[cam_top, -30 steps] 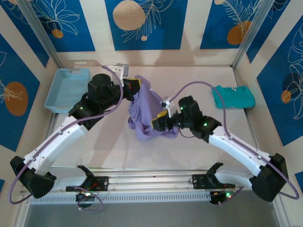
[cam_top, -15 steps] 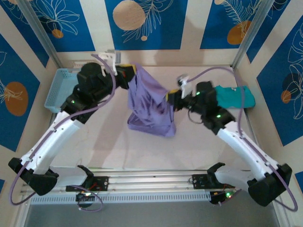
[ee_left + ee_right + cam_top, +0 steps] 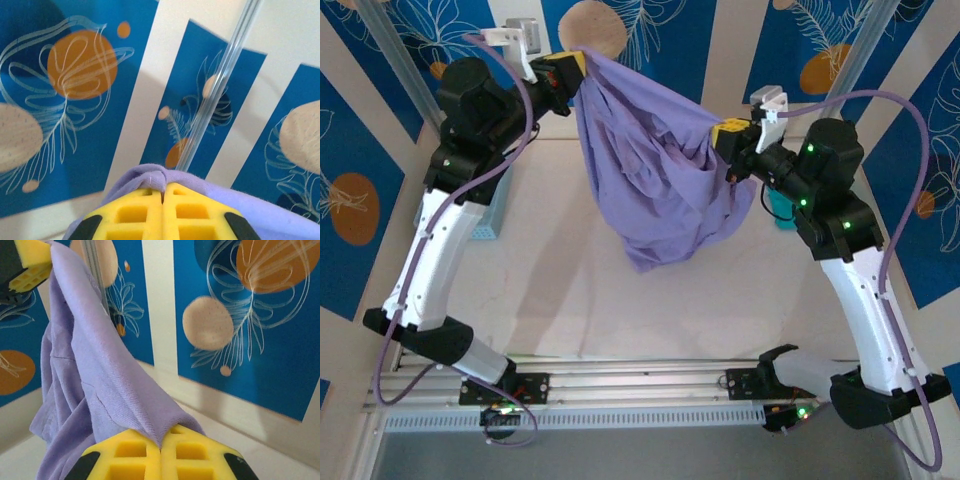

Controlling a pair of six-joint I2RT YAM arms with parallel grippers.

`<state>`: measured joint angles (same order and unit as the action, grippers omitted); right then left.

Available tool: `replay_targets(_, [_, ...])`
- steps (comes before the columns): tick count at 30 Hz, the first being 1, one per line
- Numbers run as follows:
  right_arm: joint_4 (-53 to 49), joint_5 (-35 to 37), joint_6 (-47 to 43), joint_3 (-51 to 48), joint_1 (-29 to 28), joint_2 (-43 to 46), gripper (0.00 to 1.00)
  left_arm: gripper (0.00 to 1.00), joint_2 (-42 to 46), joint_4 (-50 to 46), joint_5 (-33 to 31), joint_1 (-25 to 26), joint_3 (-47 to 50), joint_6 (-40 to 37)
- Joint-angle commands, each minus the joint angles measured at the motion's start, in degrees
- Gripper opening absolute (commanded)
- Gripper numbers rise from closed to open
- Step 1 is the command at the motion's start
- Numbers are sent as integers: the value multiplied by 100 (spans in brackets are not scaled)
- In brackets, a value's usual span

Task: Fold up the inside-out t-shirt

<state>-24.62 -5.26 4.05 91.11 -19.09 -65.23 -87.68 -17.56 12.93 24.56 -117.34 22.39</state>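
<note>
Limp, light, soft: inside-out t-shirt [image 3: 655, 175] sags between and below left gripper [image 3: 572, 70] and right gripper [image 3: 727, 135] — each clamped on an edge fold. Judgement: grip hems, not the loose middle.

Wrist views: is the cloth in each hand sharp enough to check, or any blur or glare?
Left wrist: the left hand and the pinched fold of the soft lavender fabric t-shirt are sharp, wall behind slightly softer; right wrist: weave crisp at the right hand, no glare; top external: evenly lit, no blur.
</note>
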Motion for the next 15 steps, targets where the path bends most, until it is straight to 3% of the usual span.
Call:
replay_targets(1, [-354, -475, -44, -153, 50, -38, 0, 0, -46, -233, 132, -206, 411, -27])
replay_targets(5, [-251, -1484, 230, -849, -30, 18, 0, 0, 355, -309, -147, -447, 1597, -242])
replay_targets(9, [521, -2410, 986, -2132, -253, 101, 0, 0, 988, -256, -819, -504, 3499, -393])
replay_targets(15, [1349, -2475, 2063, -3490, -973, -142, 0, 0, 1540, 148, -1389, -500, 5912, -375])
